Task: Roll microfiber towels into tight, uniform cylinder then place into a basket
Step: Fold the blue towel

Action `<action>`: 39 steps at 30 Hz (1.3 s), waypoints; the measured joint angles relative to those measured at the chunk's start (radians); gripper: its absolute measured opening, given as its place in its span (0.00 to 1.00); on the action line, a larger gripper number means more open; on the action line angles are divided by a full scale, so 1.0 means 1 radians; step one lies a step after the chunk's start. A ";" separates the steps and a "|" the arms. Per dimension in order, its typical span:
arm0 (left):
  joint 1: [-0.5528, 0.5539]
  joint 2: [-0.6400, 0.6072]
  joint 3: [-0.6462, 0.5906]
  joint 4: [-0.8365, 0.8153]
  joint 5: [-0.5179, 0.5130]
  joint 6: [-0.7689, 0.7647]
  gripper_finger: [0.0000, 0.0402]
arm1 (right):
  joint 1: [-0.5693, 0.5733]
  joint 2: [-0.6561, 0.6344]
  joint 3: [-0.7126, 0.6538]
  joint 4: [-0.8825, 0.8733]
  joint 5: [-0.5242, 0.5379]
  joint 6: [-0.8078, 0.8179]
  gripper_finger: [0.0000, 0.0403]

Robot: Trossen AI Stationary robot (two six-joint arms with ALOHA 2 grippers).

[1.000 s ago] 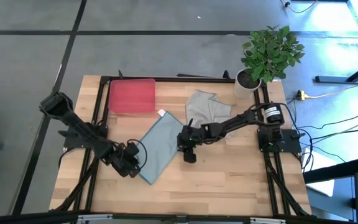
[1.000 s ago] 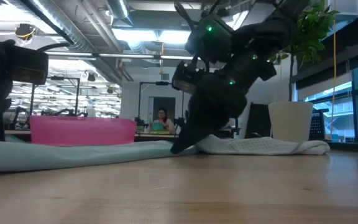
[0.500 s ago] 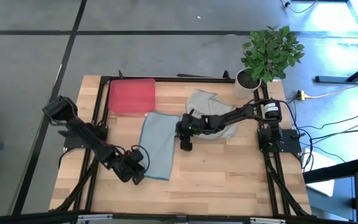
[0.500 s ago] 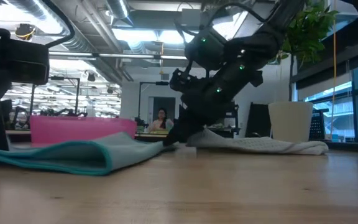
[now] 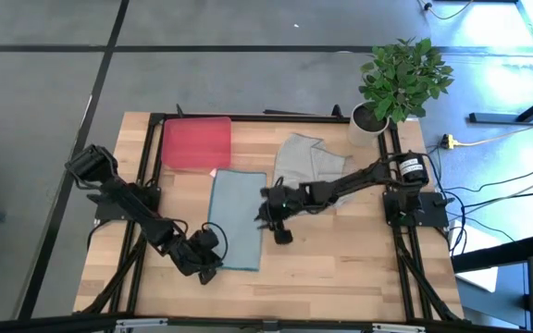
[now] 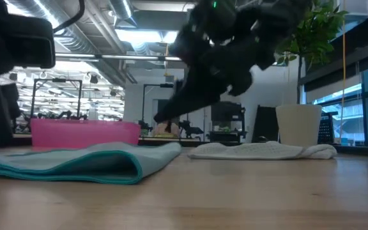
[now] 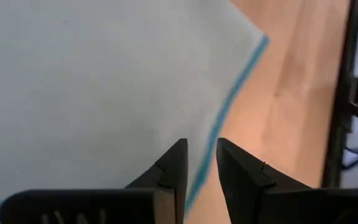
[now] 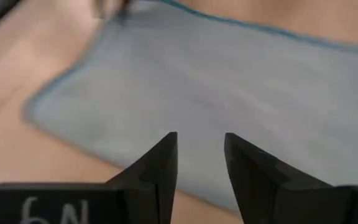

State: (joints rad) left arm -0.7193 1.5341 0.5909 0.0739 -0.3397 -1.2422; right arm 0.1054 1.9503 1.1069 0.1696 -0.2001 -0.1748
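Observation:
The pale blue-teal towel (image 5: pixel 237 217) lies spread on the table's middle, square to the edges. In the low view its near end (image 6: pixel 130 167) humps up a little. My left gripper (image 5: pixel 209 268) is at the towel's near left corner, fingers a narrow gap apart over the teal near edge (image 7: pixel 229 112). My right gripper (image 5: pixel 265 208) hangs open above the towel's right edge, clear of the table (image 6: pixel 161 118). The grey towel (image 5: pixel 305 159) lies crumpled at the far right. The basket, a red tray (image 5: pixel 195 141), sits at the far left. My left gripper (image 7: pixel 202 152) comes slanting down from the near left at the blue towel's near edge, close to its left corner. The teal hem runs between the two fingertips. I cannot tell whether the fingers touch the cloth.
A white pot with a green plant (image 5: pixel 370 120) stands at the far right corner, next to the grey towel. Black frame rails (image 5: pixel 146 176) run along the table's left and right sides. Bare wood (image 5: pixel 340 259) lies near the front right.
My right gripper, whose fingertips were down at the blue towel's right end, has lifted clear of the table. My left gripper has moved toward the near edge. The blue towel has turned about from a slant to square with the table and spread wider.

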 joint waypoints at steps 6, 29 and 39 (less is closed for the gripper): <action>-0.012 -0.006 0.016 0.004 0.024 0.067 0.19 | 0.125 0.000 0.020 -0.070 -0.013 -0.142 0.33; -0.015 -0.008 0.018 -0.036 0.043 0.128 0.19 | 0.221 0.175 0.017 0.177 0.071 -0.265 0.33; -0.015 -0.008 0.018 -0.036 0.047 0.125 0.19 | 0.213 0.228 0.021 0.230 0.088 -0.274 0.30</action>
State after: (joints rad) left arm -0.7345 1.5257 0.6090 0.0380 -0.2928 -1.1172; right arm 0.3181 2.1783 1.1276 0.3992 -0.1123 -0.4493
